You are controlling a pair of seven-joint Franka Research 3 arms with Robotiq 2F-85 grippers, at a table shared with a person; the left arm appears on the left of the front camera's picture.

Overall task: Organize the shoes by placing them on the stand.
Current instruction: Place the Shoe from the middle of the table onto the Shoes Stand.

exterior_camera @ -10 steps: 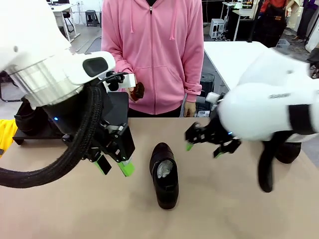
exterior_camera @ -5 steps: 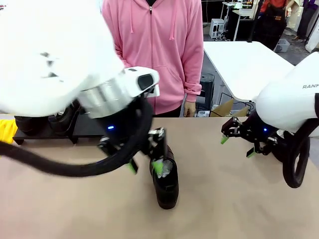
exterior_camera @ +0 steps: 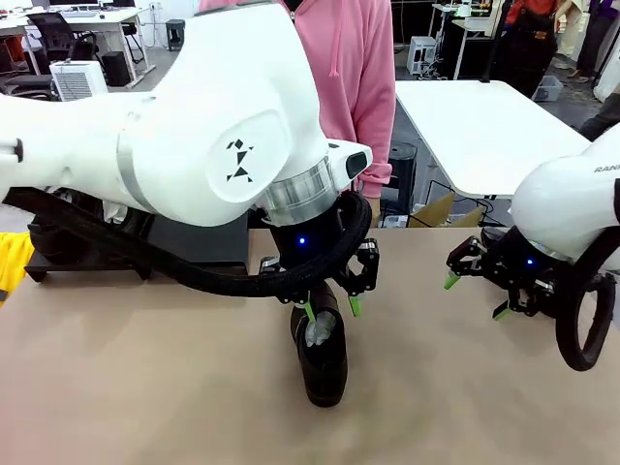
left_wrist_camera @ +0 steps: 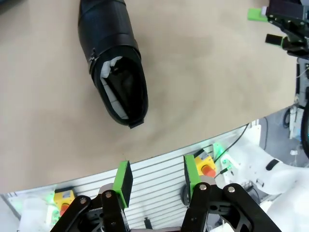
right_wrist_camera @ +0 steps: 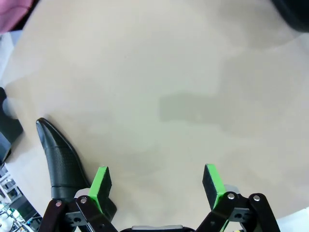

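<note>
The left gripper [exterior_camera: 330, 308], swung in from frame left, is hovering half-spread and empty over the glossy black leather slip-on shoe [exterior_camera: 325, 376] at lower centre. The right gripper [exterior_camera: 476, 296], jaws wide, is retreating rightward. Pickup looks imminent.

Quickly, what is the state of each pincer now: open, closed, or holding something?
Left pincer: open, empty, near the shoe.
Right pincer: open, empty.
</note>
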